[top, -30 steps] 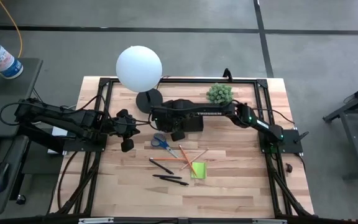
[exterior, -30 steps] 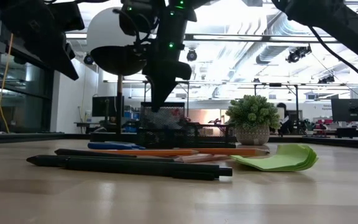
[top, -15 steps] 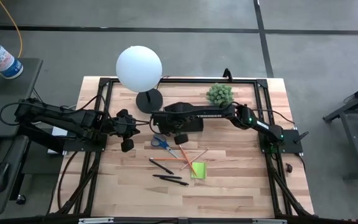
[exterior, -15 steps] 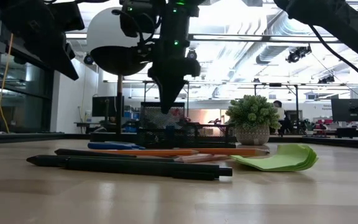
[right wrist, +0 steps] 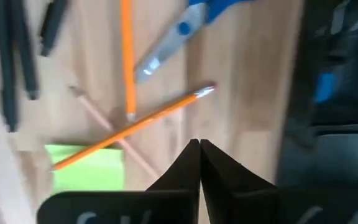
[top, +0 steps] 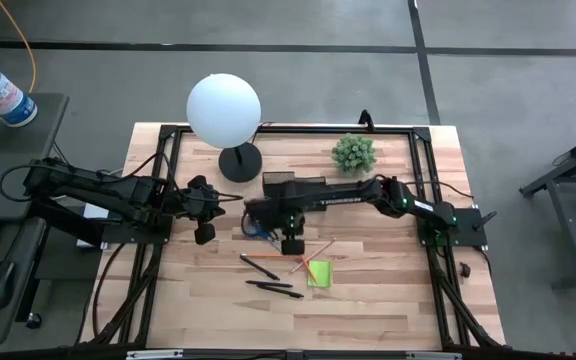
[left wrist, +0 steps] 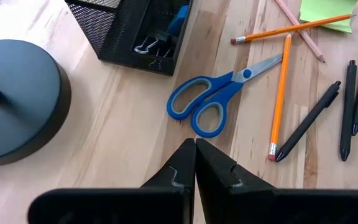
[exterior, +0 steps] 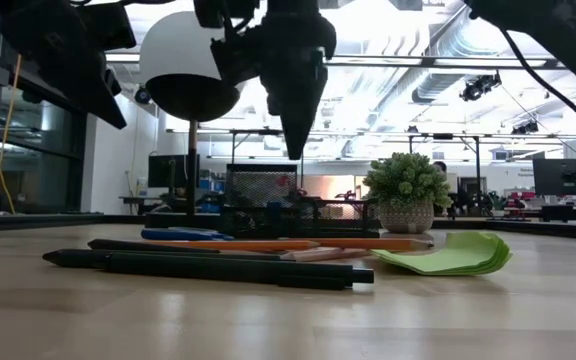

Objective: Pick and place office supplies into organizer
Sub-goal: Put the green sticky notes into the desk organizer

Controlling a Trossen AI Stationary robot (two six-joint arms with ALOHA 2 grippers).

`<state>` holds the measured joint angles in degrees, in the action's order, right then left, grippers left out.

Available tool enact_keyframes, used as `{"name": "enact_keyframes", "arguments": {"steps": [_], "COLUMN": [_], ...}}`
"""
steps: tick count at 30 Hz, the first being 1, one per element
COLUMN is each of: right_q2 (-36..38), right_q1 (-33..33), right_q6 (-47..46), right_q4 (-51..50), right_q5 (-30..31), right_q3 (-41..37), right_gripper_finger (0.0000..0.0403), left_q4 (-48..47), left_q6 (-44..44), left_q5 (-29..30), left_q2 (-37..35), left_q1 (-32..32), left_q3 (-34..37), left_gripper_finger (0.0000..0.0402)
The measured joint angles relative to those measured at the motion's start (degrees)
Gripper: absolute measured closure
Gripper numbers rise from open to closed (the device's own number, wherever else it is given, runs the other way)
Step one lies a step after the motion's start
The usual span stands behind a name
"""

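Observation:
The black mesh organizer [top: 290, 184] stands on the table beside the lamp base, partly under my right arm. The supplies lie flat on the wood nearer the front: blue-handled scissors [left wrist: 213, 102], orange pencils [right wrist: 135, 124], black pens [left wrist: 309, 121] and the lime-green sticky-note pad [top: 318, 272]. My right gripper [exterior: 295, 150] hangs shut above the table, pointing straight down over the crossing pencils, holding nothing. My left gripper [left wrist: 195, 146] waits shut at the table's left, aimed down toward the scissors and well above them.
A lamp with a white globe [top: 224, 108] and round black base [left wrist: 17, 99] stands at the far left of the table. A small potted plant [top: 353, 151] sits at the far right. Bare wood lies toward the near edge.
My right gripper has swung from above the organizer toward the table's near edge, to a spot over the pencils. It has rolled and tipped until it points straight down. No supply has moved.

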<state>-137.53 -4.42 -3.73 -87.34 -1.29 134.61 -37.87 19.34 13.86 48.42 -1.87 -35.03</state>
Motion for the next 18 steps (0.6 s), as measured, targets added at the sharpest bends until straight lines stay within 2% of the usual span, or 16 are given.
{"name": "enact_keyframes", "arguments": {"steps": [12,18], "right_q2": [0.5,3.0], "right_q1": [-8.7,-12.1], "right_q6": [-16.0,-25.4], "right_q4": [-2.5,-2.6], "right_q5": [5.9,14.0], "right_q3": [-2.4,-2.4], "right_gripper_finger": [0.0402,0.0402], "left_q4": [0.2,0.6], "left_q6": [-2.6,-4.1], "left_q5": [-2.9,-2.9], "left_q2": [0.0,0.0], "left_q1": [0.0,0.0], "left_q3": [0.0,0.0], "left_gripper_finger": [0.0401,0.0401]}}
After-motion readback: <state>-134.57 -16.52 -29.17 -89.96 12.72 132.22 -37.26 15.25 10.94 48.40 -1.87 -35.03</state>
